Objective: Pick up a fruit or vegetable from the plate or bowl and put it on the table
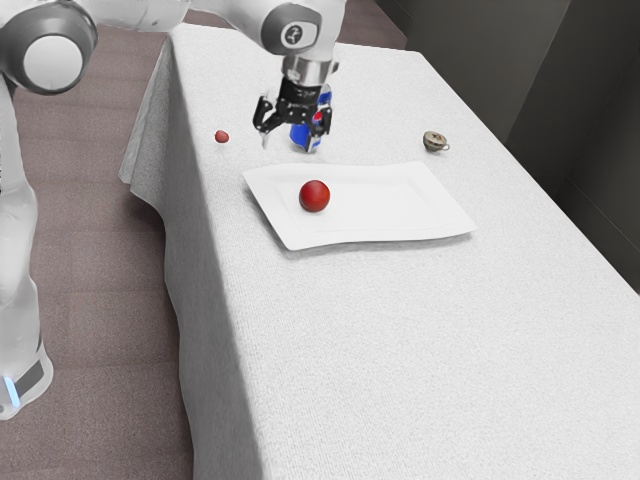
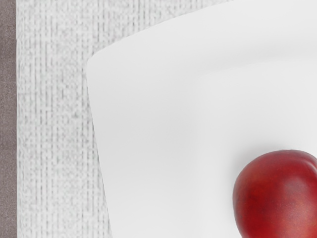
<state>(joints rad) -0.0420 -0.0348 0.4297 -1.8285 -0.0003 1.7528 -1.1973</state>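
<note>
Since fruit [image 1: 314, 196] sits on plate [image 1: 400, 205] at nine o'clock, exterior view, claw [image 1: 292, 137] hangs wide open, empty, presumably spread to straddle it.

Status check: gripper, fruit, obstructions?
Gripper open, empty. Red fruit on plate, not yet lifted. Blue can off the plate, probably not in the way.

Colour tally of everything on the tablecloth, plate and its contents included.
Red: 2 (round fruit on the plate, small red item)
Blue: 1 (Pepsi can)
White: 1 (plate)
Brownish: 1 (small ringed object)
Total: 5
</note>
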